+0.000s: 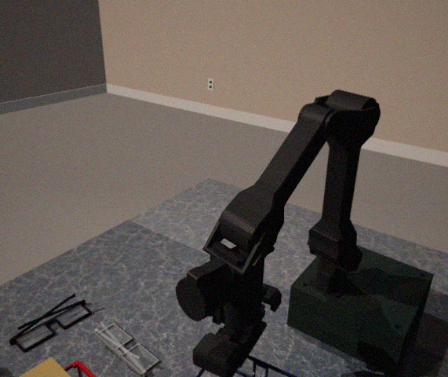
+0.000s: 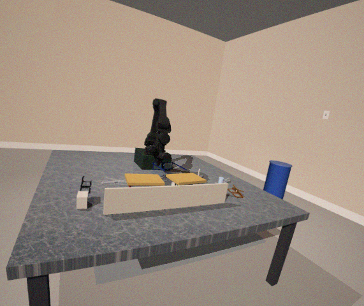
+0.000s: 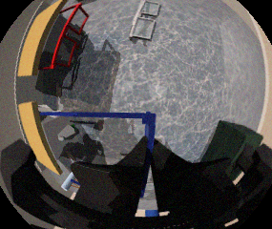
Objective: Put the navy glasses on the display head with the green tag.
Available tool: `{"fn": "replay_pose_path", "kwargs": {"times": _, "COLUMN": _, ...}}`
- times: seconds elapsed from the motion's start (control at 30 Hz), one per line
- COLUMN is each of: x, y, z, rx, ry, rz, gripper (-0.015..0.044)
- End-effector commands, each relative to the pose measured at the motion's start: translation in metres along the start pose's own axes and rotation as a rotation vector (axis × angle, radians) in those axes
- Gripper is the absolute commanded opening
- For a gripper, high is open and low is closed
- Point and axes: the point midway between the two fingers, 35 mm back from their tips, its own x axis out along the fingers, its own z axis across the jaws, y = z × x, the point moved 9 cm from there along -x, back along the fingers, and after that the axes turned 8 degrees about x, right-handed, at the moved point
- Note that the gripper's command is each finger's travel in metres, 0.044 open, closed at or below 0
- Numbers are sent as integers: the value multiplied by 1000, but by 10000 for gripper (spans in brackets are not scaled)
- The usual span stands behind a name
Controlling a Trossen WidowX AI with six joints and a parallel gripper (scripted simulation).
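My gripper (image 3: 147, 139) (image 2: 164, 161) is shut on the navy glasses (image 3: 94, 114) (image 2: 179, 166) (image 1: 272, 367) and holds them above the table near the robot base. In the wrist view one temple reaches left from the fingers and the front frame runs down between them. A small pale shape (image 3: 68, 132) with a green speck lies below that temple in the wrist view; it may belong to the green-tagged head. Red glasses (image 3: 56, 48) (image 1: 81, 366) are beside the farther yellow board. The heads are mostly hidden, so their outlines cannot be told.
Two yellow boards (image 2: 144, 179) (image 2: 185, 178) stand behind a long cream wall (image 2: 165, 198). White glasses (image 1: 129, 345), black glasses (image 1: 52, 322) and a cream block (image 2: 81, 199) are to one side. A light blue cylinder (image 2: 220, 180) and brown glasses (image 2: 236, 190) are on the other. The green base (image 1: 337, 320) is close.
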Motion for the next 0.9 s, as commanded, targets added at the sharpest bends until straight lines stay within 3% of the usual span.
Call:
{"fn": "replay_pose_path", "kwargs": {"times": 0.0, "x": 5, "y": 0, "z": -1, "rx": 4, "ry": 4, "rz": -3, "gripper": 0}}
{"fn": "replay_pose_path", "kwargs": {"times": 0.87, "x": 23, "y": 0, "z": 2, "rx": 4, "ry": 4, "rz": -3, "gripper": 0}}
